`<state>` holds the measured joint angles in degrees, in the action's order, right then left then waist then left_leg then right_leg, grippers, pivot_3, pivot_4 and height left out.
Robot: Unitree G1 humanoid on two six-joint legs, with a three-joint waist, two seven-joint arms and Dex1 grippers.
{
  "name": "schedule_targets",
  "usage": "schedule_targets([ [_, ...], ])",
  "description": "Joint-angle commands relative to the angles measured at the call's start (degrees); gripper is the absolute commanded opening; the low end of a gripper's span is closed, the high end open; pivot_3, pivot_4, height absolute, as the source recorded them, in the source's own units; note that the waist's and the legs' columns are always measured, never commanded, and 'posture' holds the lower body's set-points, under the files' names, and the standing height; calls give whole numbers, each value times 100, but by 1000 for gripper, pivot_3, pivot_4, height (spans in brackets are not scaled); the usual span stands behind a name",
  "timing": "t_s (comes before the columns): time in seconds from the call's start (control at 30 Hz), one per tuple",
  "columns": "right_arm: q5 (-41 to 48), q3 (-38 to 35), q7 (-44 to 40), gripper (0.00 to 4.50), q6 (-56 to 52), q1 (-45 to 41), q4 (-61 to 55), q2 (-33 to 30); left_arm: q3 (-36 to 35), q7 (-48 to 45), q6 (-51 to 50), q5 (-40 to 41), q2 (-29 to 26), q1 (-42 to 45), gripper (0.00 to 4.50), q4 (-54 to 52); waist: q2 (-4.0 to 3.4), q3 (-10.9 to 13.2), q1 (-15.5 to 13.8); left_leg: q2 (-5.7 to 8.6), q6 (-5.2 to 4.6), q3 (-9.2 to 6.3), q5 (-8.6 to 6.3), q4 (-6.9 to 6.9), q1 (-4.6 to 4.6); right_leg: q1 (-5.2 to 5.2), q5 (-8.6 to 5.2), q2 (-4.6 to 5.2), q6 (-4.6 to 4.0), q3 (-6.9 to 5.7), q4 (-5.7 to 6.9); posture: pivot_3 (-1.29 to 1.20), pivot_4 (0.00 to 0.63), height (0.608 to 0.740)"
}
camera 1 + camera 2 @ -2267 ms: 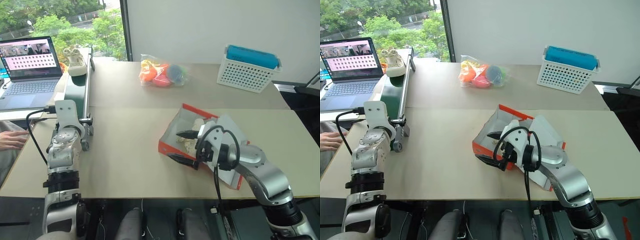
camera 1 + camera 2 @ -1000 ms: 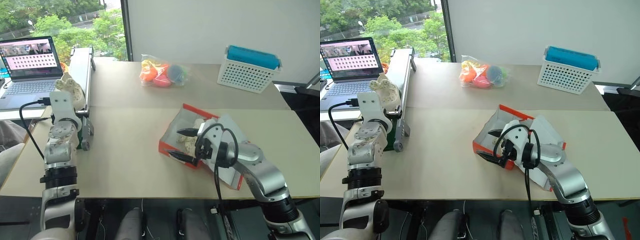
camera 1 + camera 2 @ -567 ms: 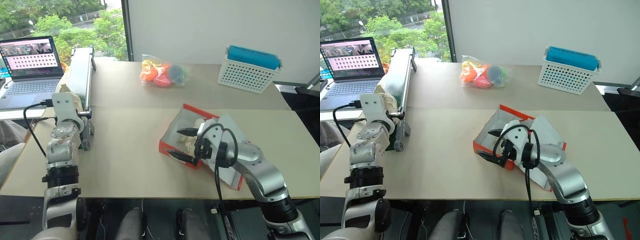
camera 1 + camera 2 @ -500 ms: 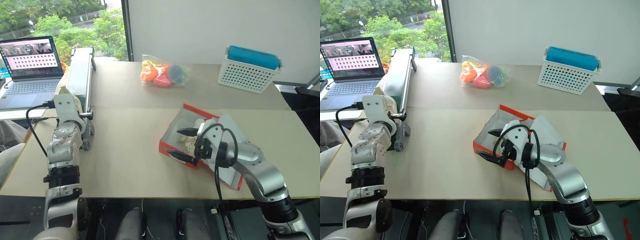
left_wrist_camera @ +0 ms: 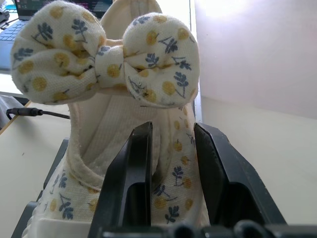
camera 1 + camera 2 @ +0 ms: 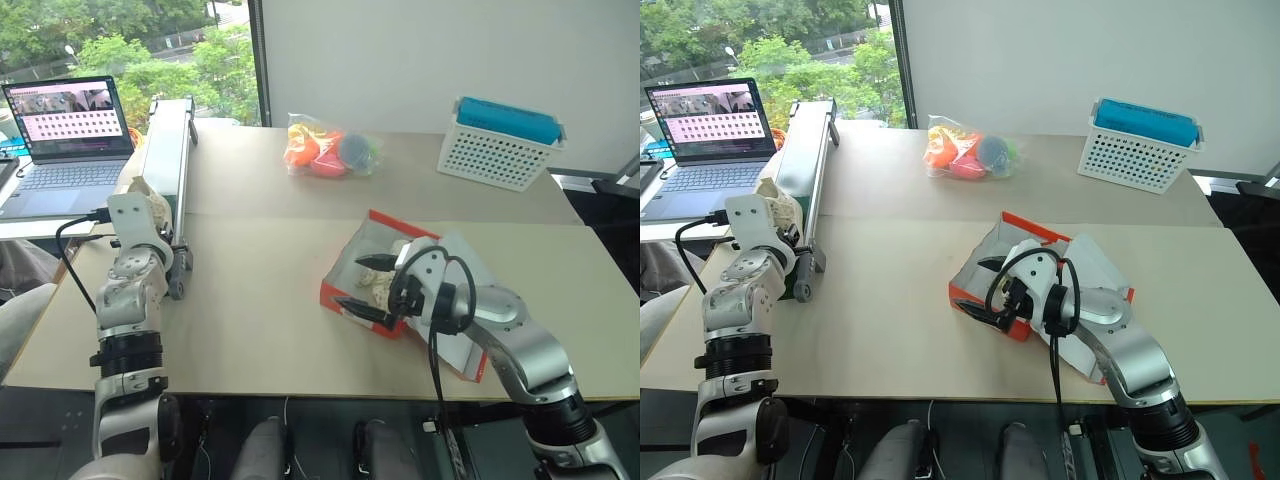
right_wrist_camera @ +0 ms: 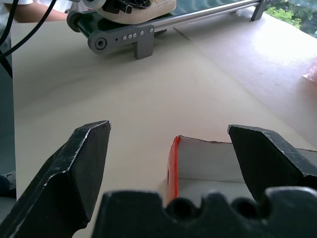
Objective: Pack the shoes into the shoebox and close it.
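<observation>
My left pincer (image 5: 172, 163) is closing on the soft cream fabric shoe with the spotted bow (image 5: 106, 59), at the near end of the green conveyor belt (image 6: 163, 150) far left. My right pincer (image 7: 171, 161) hangs released over the near-left corner of the orange-red cardboard shoebox (image 6: 345, 292), which already holds the other cream shoe (image 6: 385, 285). Next, I judge, comes lifting this yielding shoe and carrying it right to the box.

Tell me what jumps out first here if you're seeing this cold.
The orange-red shoebox lying open in the middle of the table, one cream shoe already inside and the right gripper spread open at its near corner. At the table's left edge, the left gripper is closing on a second shoe with a spotted bow, on the conveyor.
</observation>
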<state>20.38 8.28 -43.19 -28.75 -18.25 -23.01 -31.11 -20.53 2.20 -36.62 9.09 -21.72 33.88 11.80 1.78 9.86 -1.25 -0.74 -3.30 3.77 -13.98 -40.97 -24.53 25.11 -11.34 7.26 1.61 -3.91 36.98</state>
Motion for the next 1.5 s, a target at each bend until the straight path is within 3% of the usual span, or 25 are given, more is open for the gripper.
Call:
schedule_targets([
  [0.03, 3, -178, 73, 4500, 61, -75, -94, -1, 29, -18, 28, 53, 29, 135, 1361, -115, 0, 0, -3, 0, 0, 0, 0, 0, 0, -1, 0, 0, 0, 0, 0, 0, 150, 699],
  [0.2, 0, -222, 140, 4500, 59, -150, 14, 1, 9, -39, 293, 87, 86, 123, 77, -211, 0, 0, -16, 0, 0, 0, 0, -1, 1, -2, 0, 1, 0, 0, 0, 0, 150, 699],
  [0.43, 1, -254, 205, 4500, 50, -203, 92, -5, -47, 43, 158, 115, 176, 131, 77, -232, 0, 0, -36, 1, -1, 1, 0, -1, 0, -3, 0, 3, 0, 0, -2, 0, 150, 699],
  [0.6, -69, -257, 341, 4500, 41, -265, 214, 1, -182, -27, 720, 268, 325, 210, 77, -484, 0, 0, -40, 1, -1, 0, 0, 0, 0, -2, 0, 3, 0, -1, -2, 0, 150, 699],
  [0.73, 18, -378, 618, 4500, -336, -500, 442, 128, -93, -663, 1213, 1095, 760, 525, 77, -1484, 29, 17, -43, 1, -2, 0, -1, -2, -18, 6, 1, 4, -1, -4, -15, 0, 150, 699],
  [0.9, 1593, -1783, 1722, 4500, -2319, -1769, 1066, 1016, 243, -1082, 461, 1897, 1081, 529, 77, -2074, 38, 22, 32, 1, 3, 0, 2, -10, -37, 16, 5, 10, -3, -4, -19, 0, 150, 699],
  [1.1, 2799, -3356, 3403, 4500, -4296, -3034, 2013, 1926, 965, -1294, 63, 2091, 1279, 112, 77, -2552, 36, 22, 90, -2, 1, 4, 1, 10, -22, 16, 3, -1, -5, -1, -1, 0, 150, 699],
  [1.3, 3037, -3847, 4436, 4500, -5020, -3706, 2332, 2534, 1727, -1655, -162, 2206, 1444, -316, 77, -2895, 29, 25, 112, 1, -5, 8, -1, 10, -31, 28, 3, -2, -5, 5, 6, 0, 150, 699],
  [1.5, 2846, -3941, 4894, 4500, -4893, -3949, 2819, 2824, 2149, -1971, -376, 2382, 1462, -558, 77, -3160, 28, 25, 130, 1, -8, 7, -3, 6, -35, 27, 2, -5, -3, 4, 5, 0, 150, 699],
])
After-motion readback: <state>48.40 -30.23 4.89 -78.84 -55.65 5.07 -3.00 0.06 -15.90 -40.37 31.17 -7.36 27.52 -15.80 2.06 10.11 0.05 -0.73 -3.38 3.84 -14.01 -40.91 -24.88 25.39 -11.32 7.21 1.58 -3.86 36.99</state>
